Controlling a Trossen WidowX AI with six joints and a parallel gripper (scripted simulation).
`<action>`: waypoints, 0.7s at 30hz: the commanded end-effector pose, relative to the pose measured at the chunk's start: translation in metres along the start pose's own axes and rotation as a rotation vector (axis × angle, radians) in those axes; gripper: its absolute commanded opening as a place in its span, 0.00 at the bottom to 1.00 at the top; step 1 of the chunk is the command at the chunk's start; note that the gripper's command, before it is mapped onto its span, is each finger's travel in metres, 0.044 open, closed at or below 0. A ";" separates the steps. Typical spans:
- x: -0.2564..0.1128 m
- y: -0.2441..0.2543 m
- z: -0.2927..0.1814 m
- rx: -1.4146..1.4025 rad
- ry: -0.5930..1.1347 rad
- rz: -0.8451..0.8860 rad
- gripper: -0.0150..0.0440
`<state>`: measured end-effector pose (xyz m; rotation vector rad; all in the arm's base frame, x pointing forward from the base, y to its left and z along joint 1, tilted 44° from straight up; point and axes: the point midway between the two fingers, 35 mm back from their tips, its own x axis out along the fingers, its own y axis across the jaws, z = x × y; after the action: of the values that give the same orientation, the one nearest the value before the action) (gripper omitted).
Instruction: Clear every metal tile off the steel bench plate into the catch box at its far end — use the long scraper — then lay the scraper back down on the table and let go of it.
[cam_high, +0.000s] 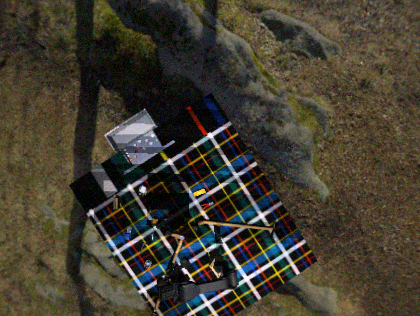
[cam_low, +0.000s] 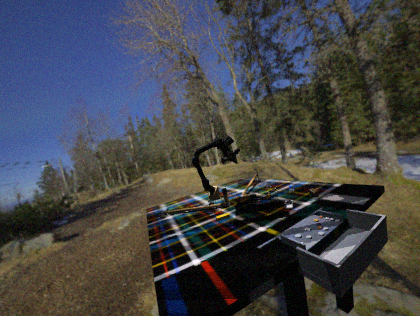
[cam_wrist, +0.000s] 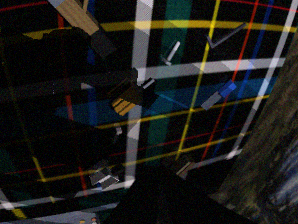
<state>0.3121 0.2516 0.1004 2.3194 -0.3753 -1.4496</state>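
Observation:
The steel bench plate (cam_high: 153, 154) (cam_low: 327, 236) carries several small pale and orange metal tiles. The grey catch box (cam_high: 131, 126) (cam_low: 367, 256) adjoins its far end; no tile can be made out on the part of its floor that shows. Two long wooden-handled tools lie about the arm: one (cam_high: 237, 225) (cam_low: 192, 208) has a dark crosspiece, the other (cam_high: 177, 250) has a crosswise wooden head. I cannot tell which is the scraper. My gripper (cam_low: 236, 160) (cam_wrist: 150, 171) is shut and empty, raised above the tartan table, away from the plate.
A yellow block (cam_high: 199, 192) (cam_low: 222, 216) and a red-handled tool (cam_high: 206, 205) lie mid-table. A white item (cam_high: 143, 190) (cam_low: 289, 205) lies nearer the plate. The wrist view shows a blue-and-grey item (cam_wrist: 219, 96) and a striped yellow-brown item (cam_wrist: 123, 105).

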 end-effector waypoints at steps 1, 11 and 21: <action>0.010 0.009 0.002 -0.034 -0.041 0.030 0.25; 0.029 0.034 0.005 -0.110 -0.133 0.094 0.25; 0.045 0.060 0.009 -0.184 -0.234 0.146 0.25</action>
<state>0.3217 0.1877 0.0907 1.9973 -0.4401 -1.5840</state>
